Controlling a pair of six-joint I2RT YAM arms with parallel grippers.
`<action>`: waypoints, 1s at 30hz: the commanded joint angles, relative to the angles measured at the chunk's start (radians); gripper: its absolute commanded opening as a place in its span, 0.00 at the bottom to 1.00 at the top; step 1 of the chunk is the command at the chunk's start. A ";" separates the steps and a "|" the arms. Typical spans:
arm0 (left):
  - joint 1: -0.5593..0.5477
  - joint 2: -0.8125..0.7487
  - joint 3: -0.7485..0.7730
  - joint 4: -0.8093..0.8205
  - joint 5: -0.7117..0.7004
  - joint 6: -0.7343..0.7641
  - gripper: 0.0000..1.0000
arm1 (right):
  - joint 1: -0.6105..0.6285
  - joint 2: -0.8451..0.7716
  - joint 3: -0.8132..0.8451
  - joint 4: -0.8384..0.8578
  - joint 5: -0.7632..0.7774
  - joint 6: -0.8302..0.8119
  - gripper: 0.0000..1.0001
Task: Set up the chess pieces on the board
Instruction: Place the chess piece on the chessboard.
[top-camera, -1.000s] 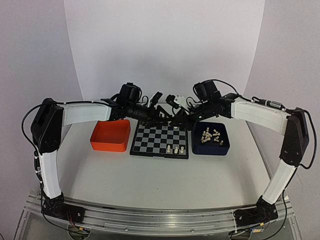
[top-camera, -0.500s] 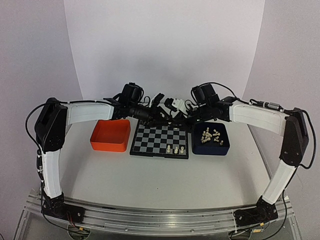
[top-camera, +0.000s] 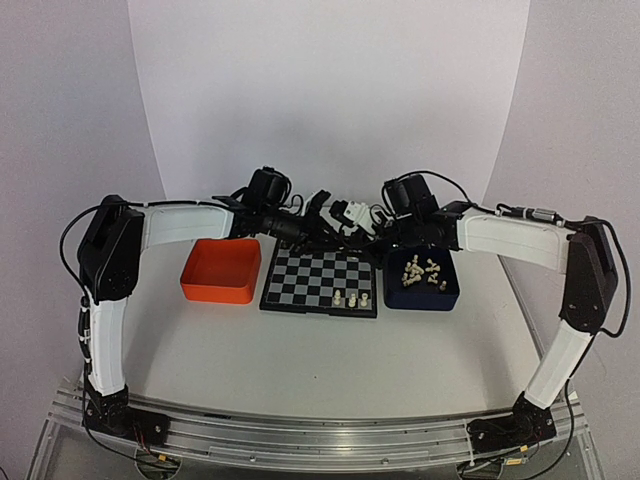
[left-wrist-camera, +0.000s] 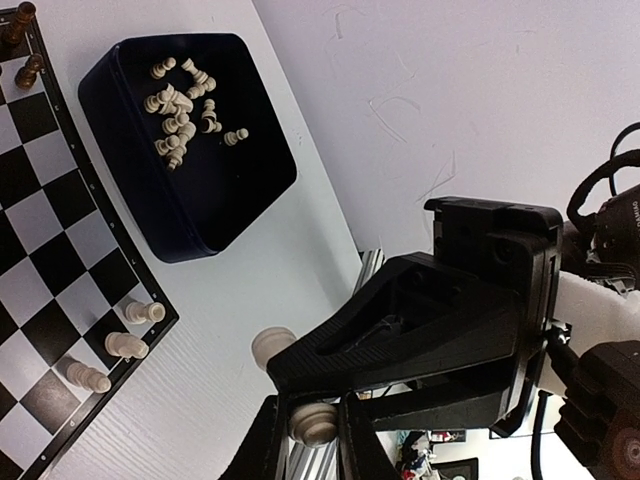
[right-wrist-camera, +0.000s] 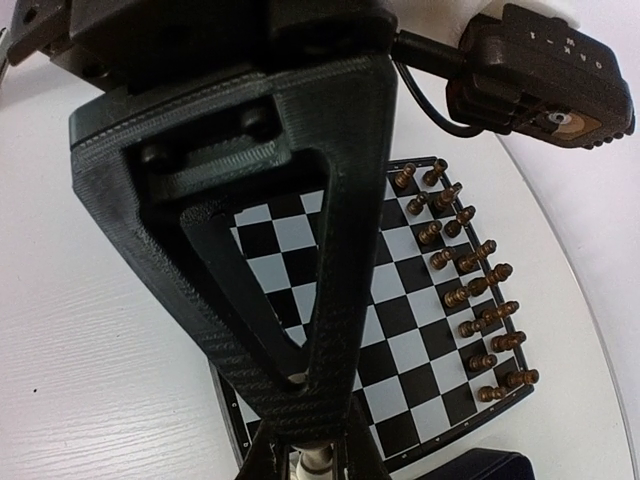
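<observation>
The board lies between the two trays, with three cream chess pieces on its near right squares. Several more cream pieces lie in the dark blue tray. My left gripper and right gripper hover close together over the board's far edge. In the left wrist view the left gripper is closing on a cream piece. In the right wrist view the right gripper is shut on a cream piece above the board.
An orange tray stands left of the board. Small dark pieces fill two rows along one side of the board. The blue tray and three cream pieces also show in the left wrist view.
</observation>
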 joint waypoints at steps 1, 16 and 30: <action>-0.037 0.018 0.060 -0.018 0.072 -0.012 0.08 | 0.005 -0.055 -0.002 0.155 0.013 0.010 0.00; -0.037 -0.065 0.098 -0.148 -0.204 0.113 0.00 | 0.005 -0.109 -0.070 0.096 -0.020 0.057 0.51; -0.037 -0.301 -0.026 -0.422 -0.655 0.330 0.00 | 0.001 -0.297 -0.202 0.060 0.293 0.359 0.90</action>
